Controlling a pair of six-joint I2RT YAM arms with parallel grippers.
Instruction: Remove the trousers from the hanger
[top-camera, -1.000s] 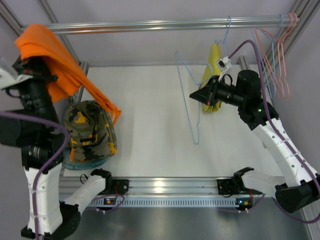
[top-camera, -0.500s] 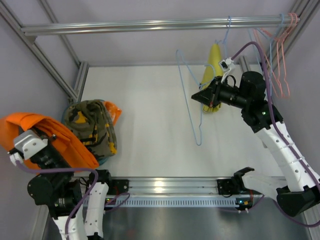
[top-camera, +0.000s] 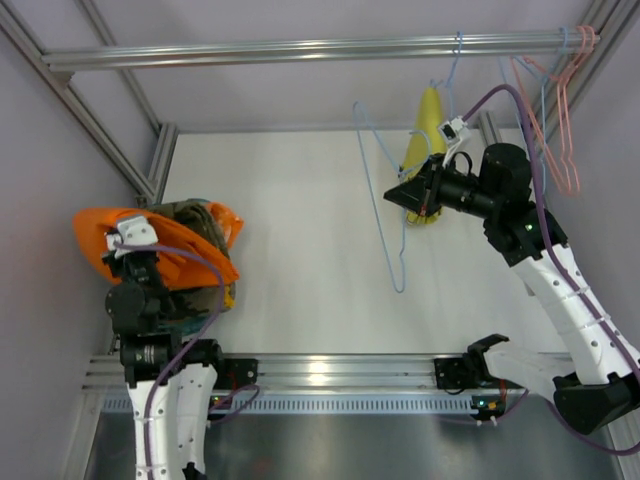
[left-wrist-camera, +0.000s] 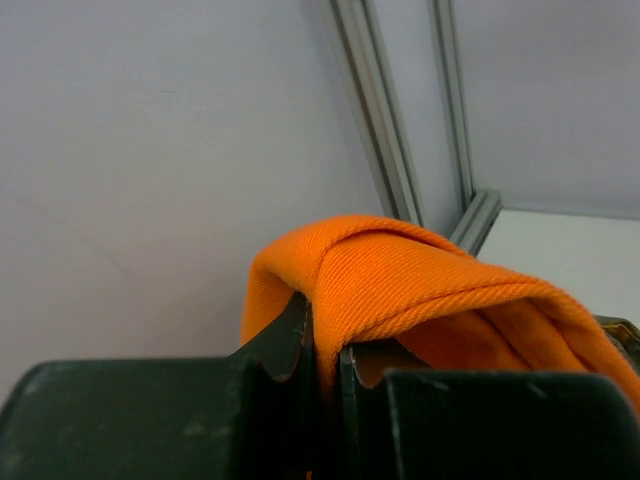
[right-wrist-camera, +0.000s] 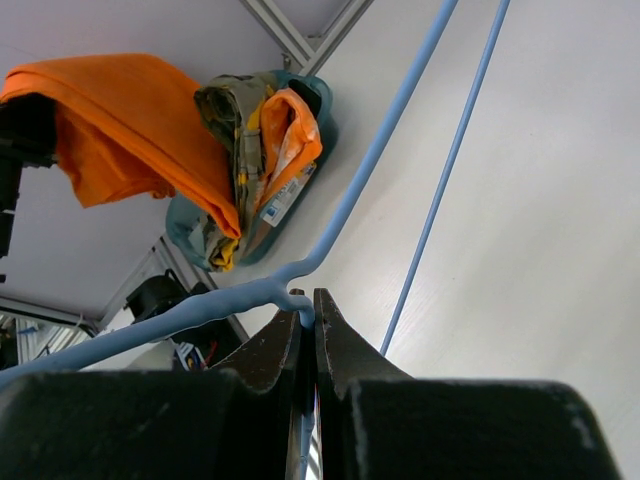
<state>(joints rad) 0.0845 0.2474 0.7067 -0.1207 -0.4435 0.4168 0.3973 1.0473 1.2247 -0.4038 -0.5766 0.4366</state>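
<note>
The orange trousers (top-camera: 98, 236) hang in a bunch over my left gripper (top-camera: 135, 245), low at the left above the camouflage pile. In the left wrist view my left gripper (left-wrist-camera: 325, 345) is shut on a fold of the trousers (left-wrist-camera: 400, 275). The light-blue hanger (top-camera: 385, 200) is bare and is held off the rail. My right gripper (top-camera: 402, 195) is shut on its wire. In the right wrist view the jaws of my right gripper (right-wrist-camera: 308, 310) pinch a bend of the hanger (right-wrist-camera: 380, 160). The trousers (right-wrist-camera: 120, 130) show far off there.
A camouflage garment (top-camera: 190, 225) lies in a teal basin (right-wrist-camera: 190, 225) at the table's left edge. Yellow-green trousers (top-camera: 428, 120) hang from the top rail (top-camera: 300, 48) behind the hanger. Pink hangers (top-camera: 560, 110) hang at the rail's right end.
My left arm has swung down from the rail's left end with the trousers and now holds them low over the camouflage pile. My right gripper holds the hanger almost still.
</note>
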